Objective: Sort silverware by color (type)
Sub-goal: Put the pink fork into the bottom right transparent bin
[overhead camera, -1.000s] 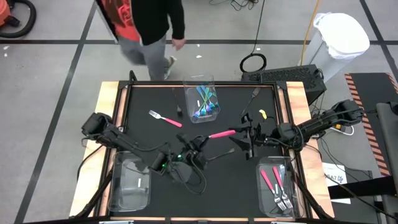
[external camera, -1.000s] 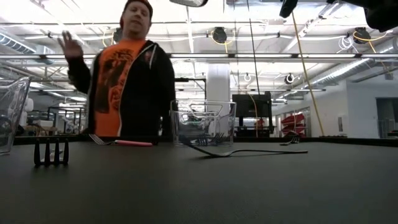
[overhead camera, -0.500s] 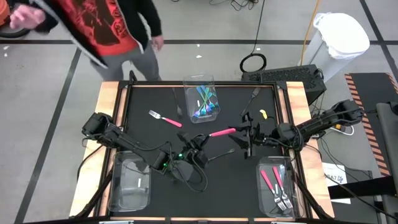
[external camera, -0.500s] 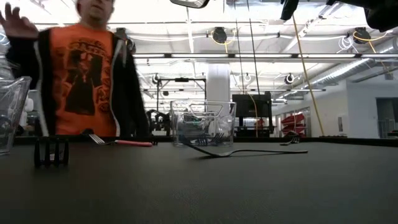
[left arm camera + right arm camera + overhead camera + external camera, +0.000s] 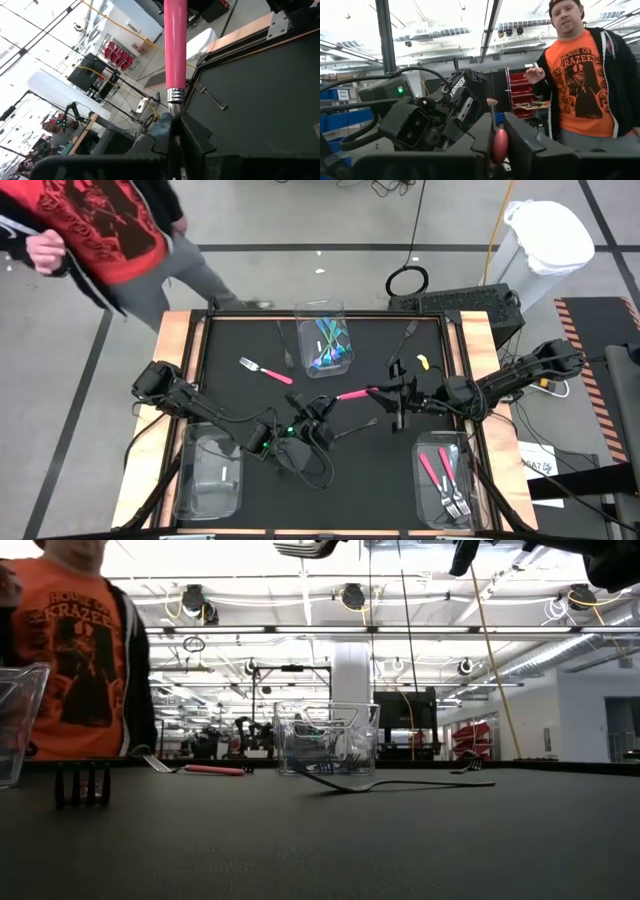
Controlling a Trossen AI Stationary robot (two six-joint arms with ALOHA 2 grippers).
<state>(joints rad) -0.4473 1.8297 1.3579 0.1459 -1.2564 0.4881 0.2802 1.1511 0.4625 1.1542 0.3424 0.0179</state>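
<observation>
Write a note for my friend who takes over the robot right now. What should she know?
Left hand: shut on the pink fork at its metal neck, up off the table.
Right hand: shut on the same fork's handle end, so both hands hold it.
Done: pink forks lie in the right bin; teal ones are in the far bin.
Left: another pink fork and dark forks lie loose on the table. The left bin shows no silverware.

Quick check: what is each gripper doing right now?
Left gripper: shut on the pink fork.
Right gripper: closed around the same fork's handle end.
</observation>
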